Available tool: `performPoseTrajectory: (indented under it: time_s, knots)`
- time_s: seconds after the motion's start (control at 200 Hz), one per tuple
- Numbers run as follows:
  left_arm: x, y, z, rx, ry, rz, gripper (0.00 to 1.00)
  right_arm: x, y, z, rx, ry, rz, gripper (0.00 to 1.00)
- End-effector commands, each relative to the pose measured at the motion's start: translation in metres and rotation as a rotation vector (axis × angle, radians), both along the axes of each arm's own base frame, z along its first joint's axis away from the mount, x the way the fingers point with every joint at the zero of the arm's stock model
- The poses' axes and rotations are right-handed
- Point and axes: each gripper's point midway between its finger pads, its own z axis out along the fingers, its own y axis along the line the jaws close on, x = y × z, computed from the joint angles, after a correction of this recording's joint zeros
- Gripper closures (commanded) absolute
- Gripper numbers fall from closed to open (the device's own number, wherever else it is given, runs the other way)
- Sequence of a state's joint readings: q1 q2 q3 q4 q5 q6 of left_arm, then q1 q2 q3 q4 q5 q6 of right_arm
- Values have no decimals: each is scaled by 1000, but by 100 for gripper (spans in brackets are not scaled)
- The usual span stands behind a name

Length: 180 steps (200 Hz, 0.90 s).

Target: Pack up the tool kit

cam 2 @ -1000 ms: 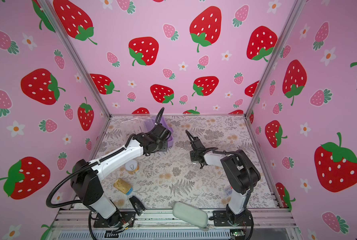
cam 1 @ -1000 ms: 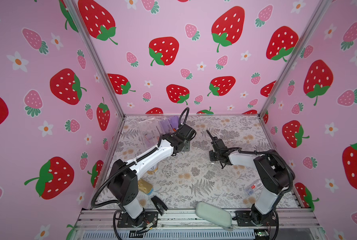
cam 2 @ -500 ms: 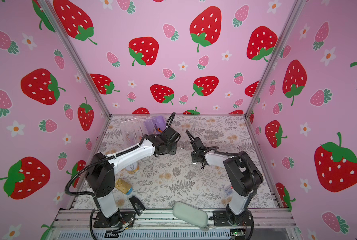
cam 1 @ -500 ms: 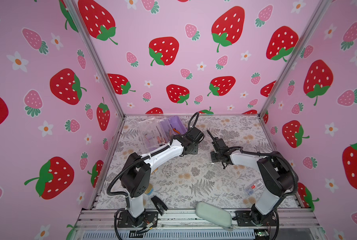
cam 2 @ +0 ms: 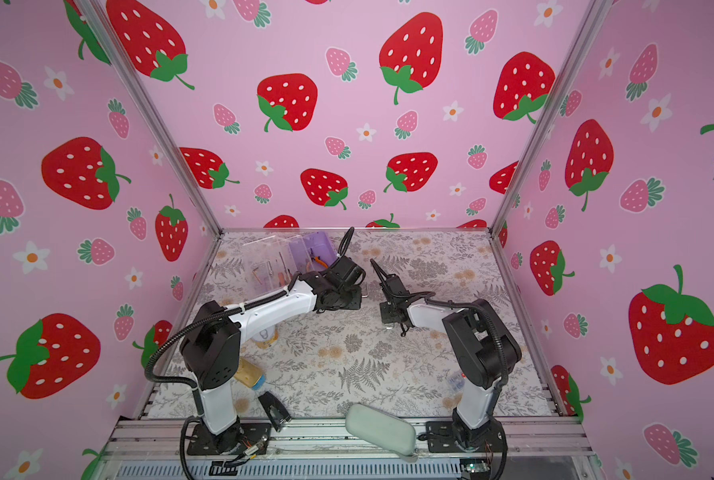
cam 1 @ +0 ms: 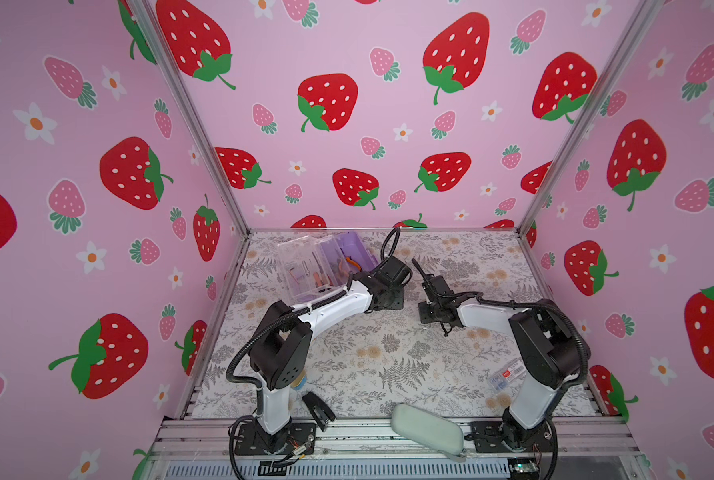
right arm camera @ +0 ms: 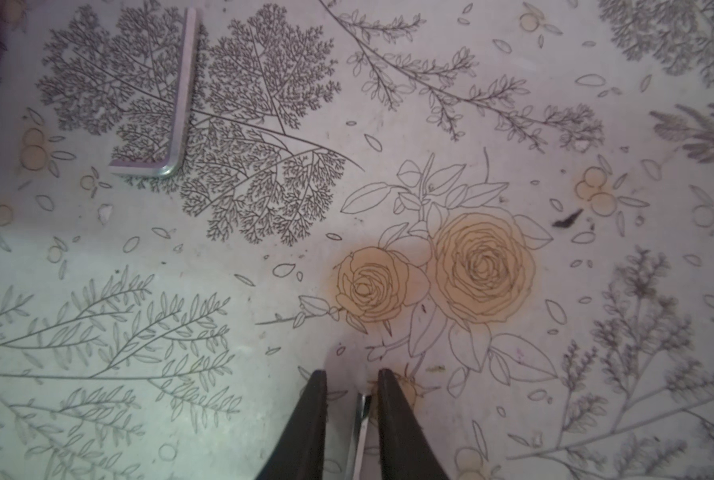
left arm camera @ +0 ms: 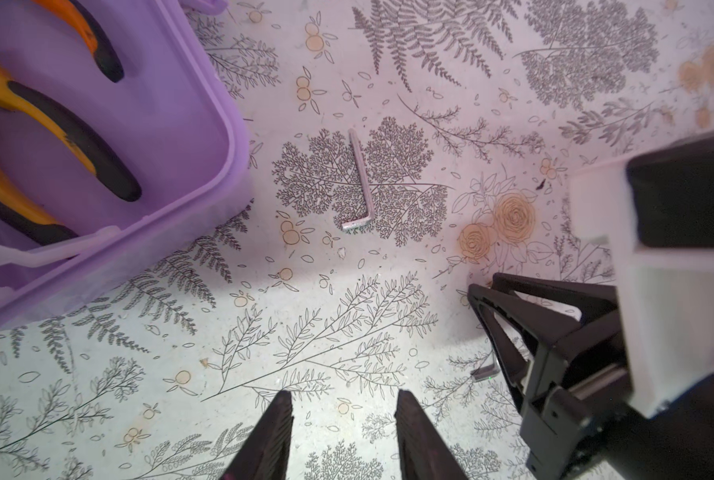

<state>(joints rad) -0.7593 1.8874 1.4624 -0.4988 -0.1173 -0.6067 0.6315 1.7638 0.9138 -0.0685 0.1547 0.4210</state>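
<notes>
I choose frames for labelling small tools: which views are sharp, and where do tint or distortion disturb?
Left wrist view: sharp, hex key crisp, pink cast on the mat. Right wrist view: softer, hazy, the same key blurred. In both top views: frame posts lean outward from wide-angle distortion; tool kit small, contents hard to read.

Your table (cam 1: 388, 357), covered in a floral print, carries the open tool kit (cam 1: 349, 251) at the far left. A hex key (left arm camera: 361, 183) lies just beside its lilac base. At near left is a gold tin (cam 2: 249, 374), over the near edge a pale green pouch (cam 1: 425, 430), and at near right a small red-labelled packet (cam 1: 507, 376).
</notes>
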Motion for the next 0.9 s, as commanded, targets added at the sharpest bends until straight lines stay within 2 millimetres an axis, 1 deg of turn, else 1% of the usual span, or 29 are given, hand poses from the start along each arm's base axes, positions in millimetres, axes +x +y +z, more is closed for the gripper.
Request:
performPoseTrajectory:
  time_s: [0.0, 0.065, 0.13, 0.175, 0.27, 0.315, 0.38, 0.445, 0.525, 0.605, 0.67, 0.69, 0.81, 0.895]
  knots:
    - [-5, -15, -7, -65, 18, -32, 55, -38, -14, -29, -40, 122, -20, 75]
    - [-10, -22, -15, -95, 42, -57, 55, -44, -15, -31, -60, 129, -21, 76]
    - [-17, -28, -22, -115, 62, -82, 55, -48, -14, -32, -63, 128, -22, 80]
    - [-22, -32, -28, -121, 75, -98, 55, -51, -11, -32, -52, 125, -20, 85]
    - [-34, -41, -38, -150, 96, -140, 55, -49, -5, -30, -38, 94, -15, 100]
    - [-41, -44, -43, -147, 106, -162, 55, -45, -5, -27, -45, 71, -22, 100]
    - [-44, -42, -47, -140, 107, -171, 56, -42, -7, -24, -47, 51, -45, 100]
    - [-49, -41, -49, -155, 110, -181, 56, -39, -5, -18, -24, 28, -51, 100]
    - [-53, -38, -48, -165, 98, -195, 56, -38, -3, -8, 17, -1, -61, 100]
    - [-56, -37, -41, -196, 68, -209, 55, -38, 2, 1, 68, -24, -55, 100]
    - [-59, -37, -34, -233, 40, -211, 55, -38, 8, 14, 128, -52, -35, 100]
    - [-63, -40, -32, -261, 46, -225, 55, -38, 9, 18, 141, -61, -32, 100]
    - [-71, -42, -23, -349, 17, -226, 52, -38, 13, 37, 212, -86, -20, 100]
    - [-78, -46, -13, -401, -8, -240, 50, -41, 19, 50, 302, -90, 4, 100]
